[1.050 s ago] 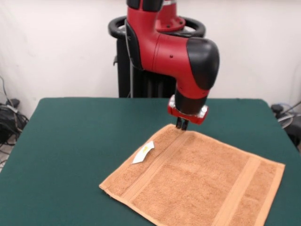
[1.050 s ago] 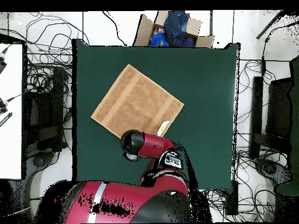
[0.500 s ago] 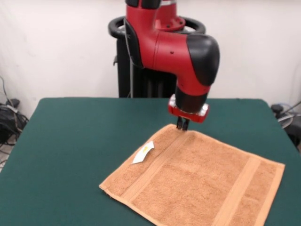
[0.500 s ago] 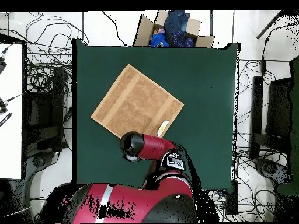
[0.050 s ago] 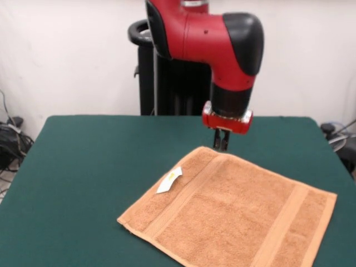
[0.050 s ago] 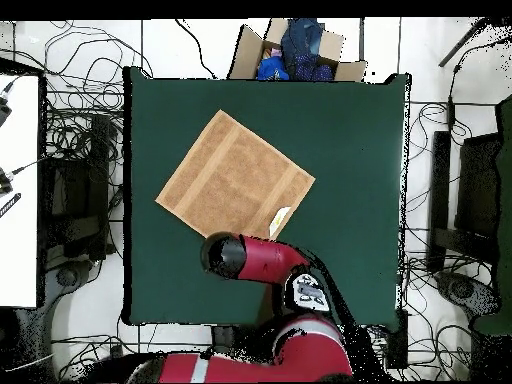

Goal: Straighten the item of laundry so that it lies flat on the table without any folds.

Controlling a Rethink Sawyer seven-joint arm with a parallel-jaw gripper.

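We saw the claw, fingers together and empty, lifted clear of the towel's upper corner, where a second earlier it touched. The towel stayed flat at lower right of the counter, its white tag unmoved.

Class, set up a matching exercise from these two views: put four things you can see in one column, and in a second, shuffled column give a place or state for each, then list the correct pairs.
Things
1. orange-tan terry cloth towel
2. small white care tag
3. robot gripper
4. brown cardboard box

Places or states
A. just beyond the dark green felt table, holding blue items
B. spread flat, set at an angle to the table edges
C. above the towel's far edge, clear of the cloth
D. lying at the towel's edge beside a woven band

Pairs: 1-B, 2-D, 3-C, 4-A
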